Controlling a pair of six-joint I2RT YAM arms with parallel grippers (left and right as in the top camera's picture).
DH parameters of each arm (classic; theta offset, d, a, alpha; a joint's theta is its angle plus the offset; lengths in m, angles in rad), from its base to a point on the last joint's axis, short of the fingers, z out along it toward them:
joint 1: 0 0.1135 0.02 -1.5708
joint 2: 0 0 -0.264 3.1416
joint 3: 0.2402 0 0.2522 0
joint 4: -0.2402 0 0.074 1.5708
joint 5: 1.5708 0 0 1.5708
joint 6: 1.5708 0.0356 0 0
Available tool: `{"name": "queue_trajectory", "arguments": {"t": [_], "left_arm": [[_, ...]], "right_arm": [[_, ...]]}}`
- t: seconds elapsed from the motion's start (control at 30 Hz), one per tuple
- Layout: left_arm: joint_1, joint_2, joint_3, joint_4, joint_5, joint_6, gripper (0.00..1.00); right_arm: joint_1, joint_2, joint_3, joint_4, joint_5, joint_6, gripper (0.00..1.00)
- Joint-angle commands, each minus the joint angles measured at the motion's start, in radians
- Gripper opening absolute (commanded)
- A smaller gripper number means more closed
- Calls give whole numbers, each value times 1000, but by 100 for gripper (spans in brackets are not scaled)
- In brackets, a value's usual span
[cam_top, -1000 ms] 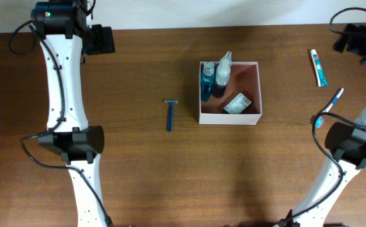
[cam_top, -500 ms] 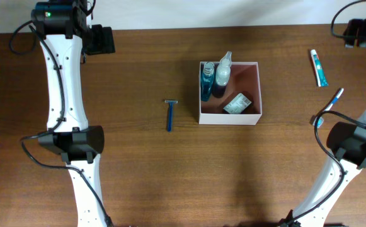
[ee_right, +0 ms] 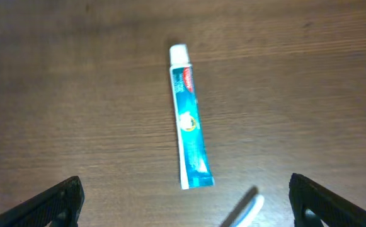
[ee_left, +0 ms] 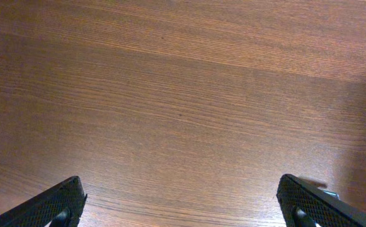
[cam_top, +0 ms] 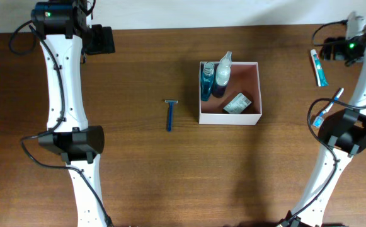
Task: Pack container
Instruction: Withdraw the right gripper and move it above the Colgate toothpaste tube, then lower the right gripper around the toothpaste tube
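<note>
I had two claws at the table (cam_top: 138, 176), and both were released, jaws spread wide with nothing between them. My left claw (ee_left: 179, 192) hung at the far 10 o'clock corner of the table, and its camera saw only bare wood grain between the two black fingertips. My right claw (ee_right: 184, 197) hung at the far 2 o'clock corner, above one toothpaste tube (ee_right: 189, 120). The tube lay flat in that view, with its white cap toward 12 o'clock and its crimped end toward 6 o'clock.

There was one container (cam_top: 230, 118), a square white-walled box with a pinkish-tan inside. It stood upright and open just to the 2 o'clock side of the table's middle, well apart from both claws. I counted three things in it. One blue bottle (cam_top: 206, 81) and one pale spray bottle (cam_top: 223, 70) leaned side by side at its 11 o'clock corner. One green-and-white carton (cam_top: 237, 103) lay on the floor toward 5 o'clock.

Three things lay outside on the wood. One blue razor (cam_top: 169, 115) was at 9 o'clock from the container, head toward 12 o'clock. The toothpaste tube was at 2 o'clock from it. One toothbrush (cam_top: 329, 107) was at 3 o'clock, near the tube and partly hidden by my right arm.
</note>
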Motion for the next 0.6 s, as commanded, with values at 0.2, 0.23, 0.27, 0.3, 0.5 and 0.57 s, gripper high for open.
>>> {"name": "queue_trajectory", "arguments": {"t": [0.2, 0.23, 0.27, 0.3, 0.5, 0.57], "left_arm": [[4, 9, 0, -1, -11, -8, 99], [4, 9, 0, -1, -11, -8, 99], [4, 9, 0, -1, -11, -8, 99], [4, 9, 0, -2, -11, -8, 99], [4, 9, 0, -2, -11, -8, 99], [4, 9, 0, -1, -11, -8, 99]], "right_arm": [[32, 105, -1, 58, -27, -109, 99], [32, 113, -1, 61, -24, -109, 99], [32, 119, -1, 64, -23, -109, 99], [32, 127, -1, 66, -18, -109, 99], [31, 154, -2, 77, 30, -109, 99], [31, 164, -2, 77, 30, -108, 99]]}}
